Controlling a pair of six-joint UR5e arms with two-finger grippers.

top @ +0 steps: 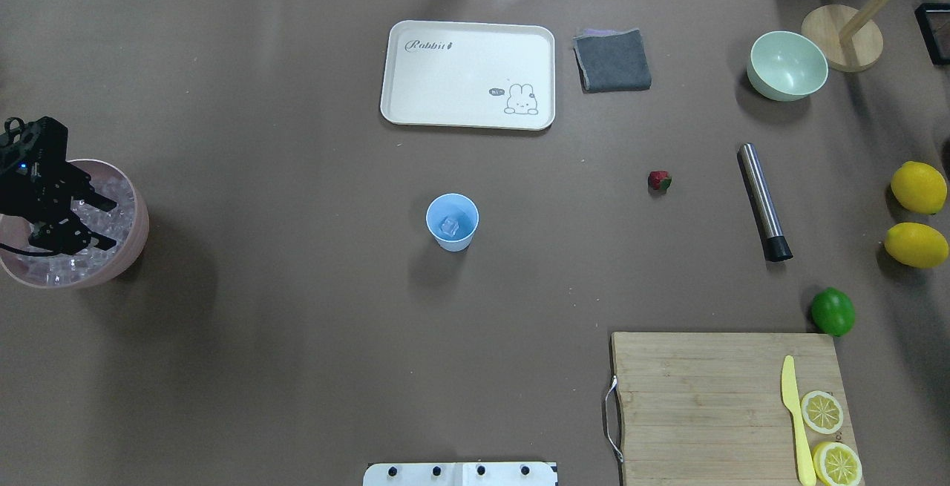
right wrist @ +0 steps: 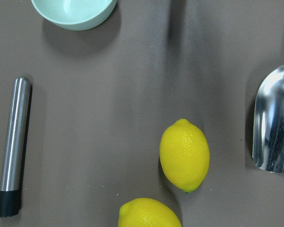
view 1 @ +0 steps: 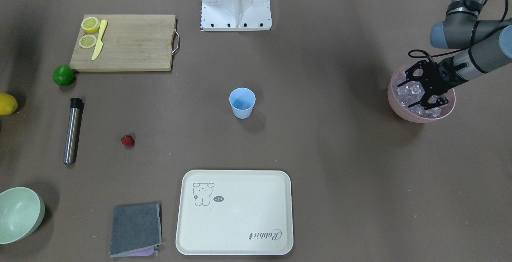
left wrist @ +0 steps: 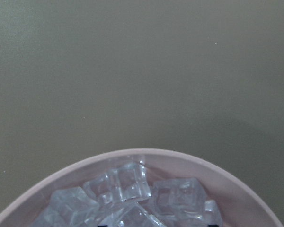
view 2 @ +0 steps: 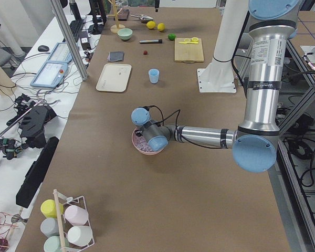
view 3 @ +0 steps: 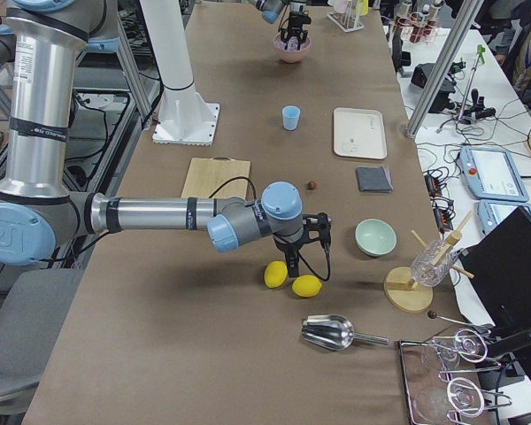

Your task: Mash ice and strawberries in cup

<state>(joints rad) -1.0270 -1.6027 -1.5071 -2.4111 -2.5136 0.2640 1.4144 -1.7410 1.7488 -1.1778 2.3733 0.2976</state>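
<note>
The left gripper is positioned in the pink bowl at the table's left end, jaws standing apart among the ice. Whether a cube sits between the jaws cannot be resolved. The cup stands upright at the table's centre, well apart from the bowl and directly toward the robot's right of this gripper. One cube lies at its bottom. The next transfer therefore likely calls for a lift clear of the bowl rim and a sideways travel toward the centre. The strawberry lies on the bare table to the right of the cup, slightly toward the far edge. The steel muddler lies to its right, its long axis running near edge to far edge with the black tip toward the robot. The right gripper hangs over two lemons near the right end. Its jaws are open. The right arm is nearer the strawberry and muddler; the left arm is nearer the ice. The tray at the far edge reads "Rabbit", with a rabbit drawing and a small "hi~" bubble.
</note>
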